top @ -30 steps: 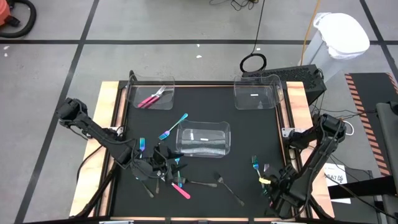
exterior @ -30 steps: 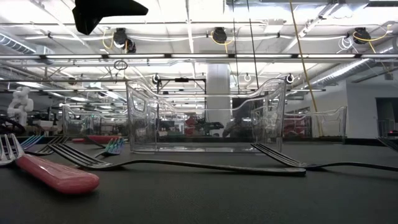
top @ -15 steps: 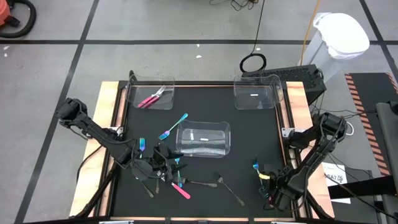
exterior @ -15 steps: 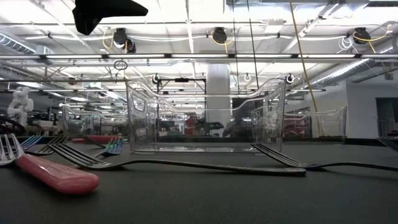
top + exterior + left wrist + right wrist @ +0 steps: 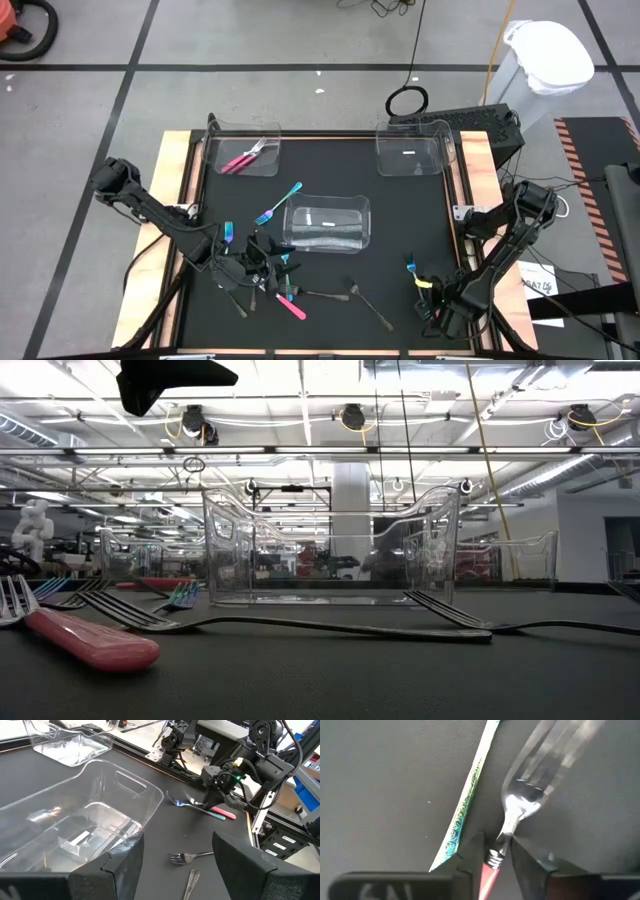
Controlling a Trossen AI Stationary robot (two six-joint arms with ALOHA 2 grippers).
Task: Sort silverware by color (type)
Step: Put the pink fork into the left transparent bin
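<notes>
My right gripper (image 5: 497, 851) is down at the lower right of the high view, low over the black worktop (image 5: 400, 210). Its jaws have narrowed around the neck of a pink-handled fork (image 5: 520, 815), one finger on each side where the pink handle meets the metal. The fork's long axis runs away from my wrist, tines pointing outward and handle back between the jaws; the right wrist view does not show whether the fingers actually press on it. Just beside it lies an iridescent blue-teal handle (image 5: 465, 810), almost parallel to the fork and apart from it.

My left gripper (image 5: 262, 262) sits at the lower left of the high view with its jaws wide and nothing between them, over a cluster of cutlery (image 5: 270, 275). In that cluster a second pink-handled piece (image 5: 293, 307) lies on a diagonal, next to grey forks (image 5: 320, 294) whose handles run roughly left to right in the frame.

A blue-teal fork (image 5: 279, 203) lies diagonally left of the centre bin (image 5: 327, 225), its head toward the lower left. The upper-left bin (image 5: 243, 150) holds pink-handled pieces (image 5: 243, 157), lying diagonally. The upper-right bin (image 5: 412, 152) stands well apart from both.
</notes>
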